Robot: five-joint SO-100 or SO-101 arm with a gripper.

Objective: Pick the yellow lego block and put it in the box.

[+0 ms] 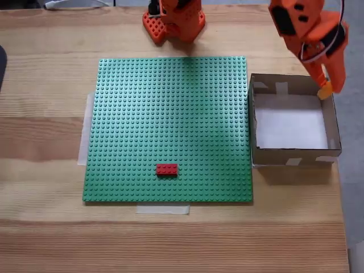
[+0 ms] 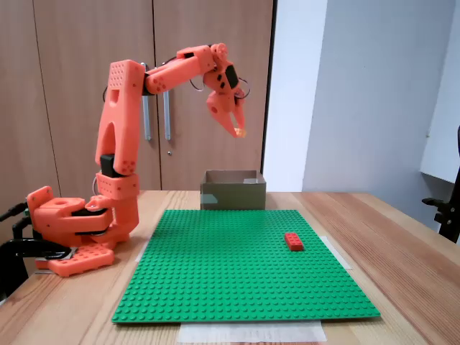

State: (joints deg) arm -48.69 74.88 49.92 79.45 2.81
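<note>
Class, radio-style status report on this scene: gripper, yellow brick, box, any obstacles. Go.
Gripper raised over the box's far-right corner, shut on yellow lego block. Box interior bare. Red brick sits on green baseplate, away from the box.

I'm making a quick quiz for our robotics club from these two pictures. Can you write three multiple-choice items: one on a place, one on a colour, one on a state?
1. Where is the claw?
A. high above the box
B. on the green baseplate
C. on the bare table

2. What colour is the brick on the baseplate?
A. blue
B. red
C. white

3. What is the claw doing?
A. gripping the yellow lego block
B. hanging empty
C. gripping the box wall

Key: 1 A, the side-on fixed view shows it well above the box; 2 B, plainly red in both fixed views; 3 A, yellow sits between its tips.
</note>
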